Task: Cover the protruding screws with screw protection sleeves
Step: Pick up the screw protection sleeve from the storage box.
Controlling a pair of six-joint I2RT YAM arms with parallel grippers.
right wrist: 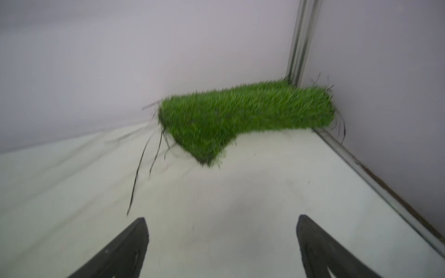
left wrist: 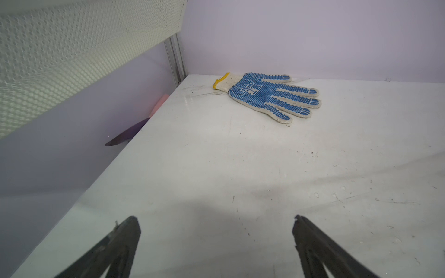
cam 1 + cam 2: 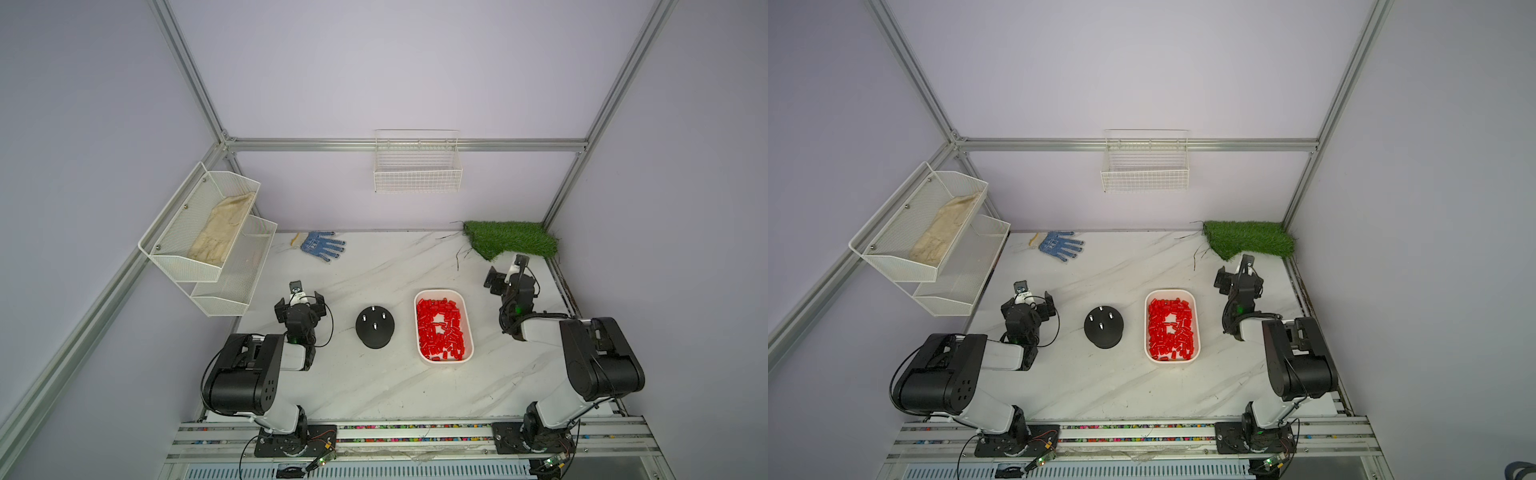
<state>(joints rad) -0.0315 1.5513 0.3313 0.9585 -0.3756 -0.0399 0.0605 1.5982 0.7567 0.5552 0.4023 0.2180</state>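
The protruding screws (image 3: pixel 375 326) stand bare on the black domed base (image 3: pixel 374 340) at mid-table. The screw protection sleeves (image 3: pixel 428 336) fill the white tray (image 3: pixel 444 361) beside it. Farther back, the left gripper (image 2: pixel 216 217) and right gripper (image 1: pixel 222 217) are both spread and empty. Recommended: lower the right gripper over the tray and pinch a single sleeve.

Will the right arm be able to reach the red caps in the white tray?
Probably yes. The right gripper is open and empty, the red caps lie uncovered in the white tray beside that arm, and nothing stands between them.
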